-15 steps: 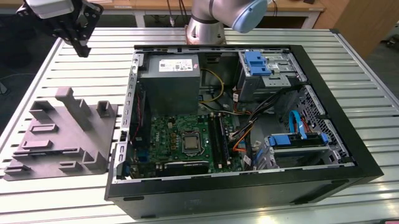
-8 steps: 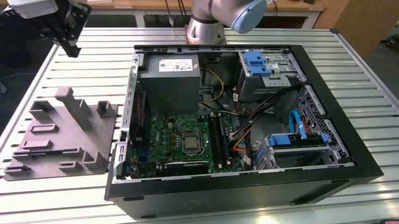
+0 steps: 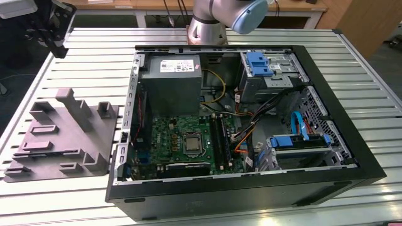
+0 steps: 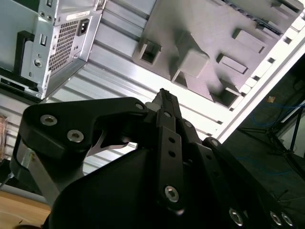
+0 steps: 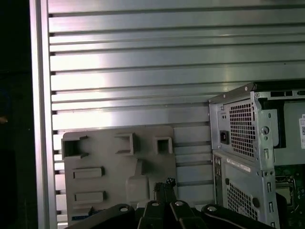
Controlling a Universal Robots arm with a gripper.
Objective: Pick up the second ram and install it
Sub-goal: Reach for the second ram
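Black gripper [image 4: 164, 97], fingertips pressed together with nothing between them, hangs above the slatted bench [image 3: 94, 61] near its far corner at the exterior view's left. An open computer case [image 3: 251, 190] lies across the bench's middle. Just beside it, toward the edge at the exterior view's left, sits a grey moulded holder [image 3: 63, 136]. Long dark strips [image 3: 217, 136] stand on the green motherboard [image 3: 169, 134] inside the case; I cannot tell whether the second ram is one of them.
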